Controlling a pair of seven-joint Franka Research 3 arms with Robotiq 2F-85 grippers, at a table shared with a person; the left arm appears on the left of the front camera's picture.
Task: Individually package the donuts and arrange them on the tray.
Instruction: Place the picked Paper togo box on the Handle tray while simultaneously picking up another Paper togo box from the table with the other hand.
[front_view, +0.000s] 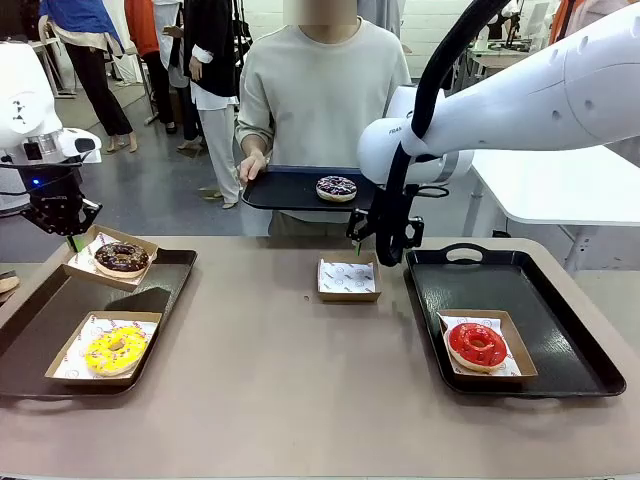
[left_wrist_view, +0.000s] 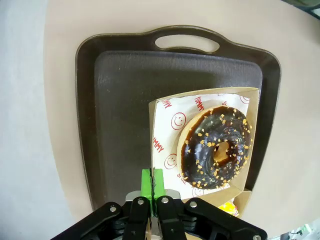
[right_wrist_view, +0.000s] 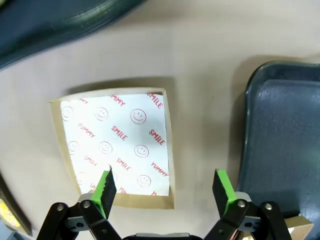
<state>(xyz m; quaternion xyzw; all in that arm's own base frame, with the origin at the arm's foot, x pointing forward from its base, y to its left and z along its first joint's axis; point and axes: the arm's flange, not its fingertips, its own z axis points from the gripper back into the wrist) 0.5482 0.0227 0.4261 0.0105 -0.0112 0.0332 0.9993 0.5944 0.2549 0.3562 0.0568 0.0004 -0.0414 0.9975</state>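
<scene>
My left gripper (front_view: 71, 240) is shut on the rim of a cardboard box (left_wrist_view: 160, 145) that holds the chocolate donut (front_view: 122, 258) (left_wrist_view: 216, 147). The box hangs tilted over the left tray (front_view: 40, 330). On that tray lies the yellow donut (front_view: 115, 350) in its own box. The red donut (front_view: 477, 345) sits boxed on the right tray (front_view: 560, 330). An empty paper-lined box (front_view: 348, 278) (right_wrist_view: 117, 145) lies mid-table, and my right gripper (front_view: 372, 248) (right_wrist_view: 165, 185) hovers open just above it. Across the table a person holds a black tray (front_view: 280, 190) with the purple donut (front_view: 336, 187) on it.
In the left wrist view the left tray (left_wrist_view: 120, 100) has bare floor under the lifted box. The right tray's rim (right_wrist_view: 255, 125) lies close beside the empty box. A white table (front_view: 560, 190) stands at the back right, and people stand farther off.
</scene>
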